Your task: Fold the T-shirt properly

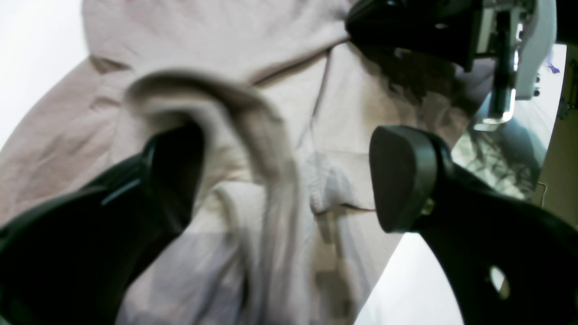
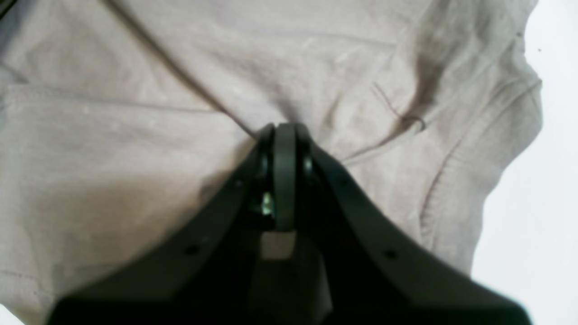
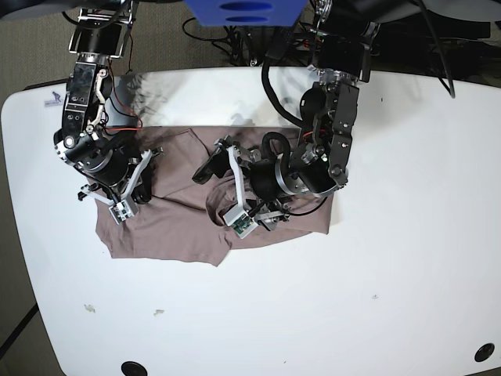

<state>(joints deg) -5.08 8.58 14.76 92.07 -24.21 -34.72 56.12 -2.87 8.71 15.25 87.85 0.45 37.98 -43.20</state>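
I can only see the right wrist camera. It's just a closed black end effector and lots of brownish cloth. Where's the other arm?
Observer: In the base view, the left end effector is over the middle of the T-shirt.
Operator: Is it closed like mine?
Observer: No, its jaws are wide open, and a raised fold of cloth sits between them.
Operator: Is the whole shirt on the table?
Observer: Yes, all of it lies rumpled on the white table.
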